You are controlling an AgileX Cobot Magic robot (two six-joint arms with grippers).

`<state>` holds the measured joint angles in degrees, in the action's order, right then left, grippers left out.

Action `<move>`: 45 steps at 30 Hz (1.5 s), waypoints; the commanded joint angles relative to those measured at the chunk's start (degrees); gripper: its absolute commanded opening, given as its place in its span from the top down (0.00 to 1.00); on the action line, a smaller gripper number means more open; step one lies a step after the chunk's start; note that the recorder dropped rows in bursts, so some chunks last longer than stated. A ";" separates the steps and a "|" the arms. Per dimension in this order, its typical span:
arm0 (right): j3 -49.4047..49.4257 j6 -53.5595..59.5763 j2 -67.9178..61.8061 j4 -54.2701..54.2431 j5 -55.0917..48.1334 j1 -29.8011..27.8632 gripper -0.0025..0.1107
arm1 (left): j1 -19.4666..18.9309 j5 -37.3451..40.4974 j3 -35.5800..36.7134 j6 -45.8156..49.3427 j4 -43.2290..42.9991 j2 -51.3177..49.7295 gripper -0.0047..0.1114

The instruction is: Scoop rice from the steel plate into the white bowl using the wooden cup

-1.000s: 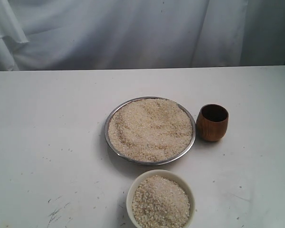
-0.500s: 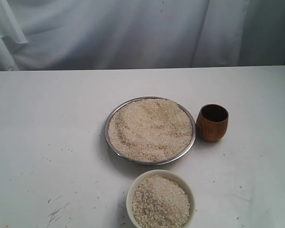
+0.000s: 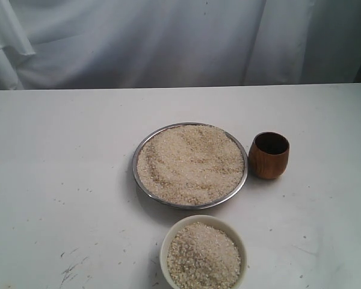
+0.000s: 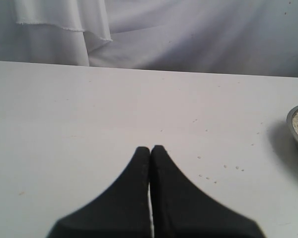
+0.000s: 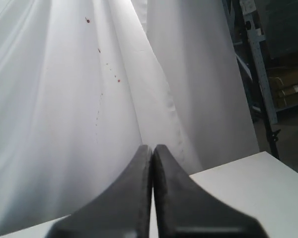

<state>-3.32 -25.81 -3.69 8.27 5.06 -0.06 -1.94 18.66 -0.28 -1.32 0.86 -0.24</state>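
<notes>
In the exterior view the steel plate (image 3: 136, 150) lies mid-table, heaped with rice (image 3: 189, 162). The wooden cup (image 3: 268, 155) stands upright and empty just right of the plate. The white bowl (image 3: 168, 242), filled with rice, sits at the near edge below the plate. Neither arm shows in that view. My left gripper (image 4: 150, 148) is shut with nothing in it, well above bare table, and the plate's rim (image 4: 291, 128) shows at that view's edge. My right gripper (image 5: 152, 147) is shut and empty, facing the white curtain.
A white curtain (image 3: 168, 42) hangs behind the table's far edge. Stray rice grains (image 4: 213, 171) dot the white table (image 3: 60, 156) near the left gripper. Beyond the table's corner in the right wrist view stands a metal rack (image 5: 260, 59).
</notes>
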 commanded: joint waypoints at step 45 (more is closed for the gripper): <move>3.32 22.54 3.69 -9.14 -25.22 5.32 0.98 | 0.15 -0.39 0.28 -0.03 -0.06 0.24 0.96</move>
<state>-0.14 -3.85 -0.35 -1.49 -19.99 5.12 -1.94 18.66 -0.28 -1.32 0.86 -0.24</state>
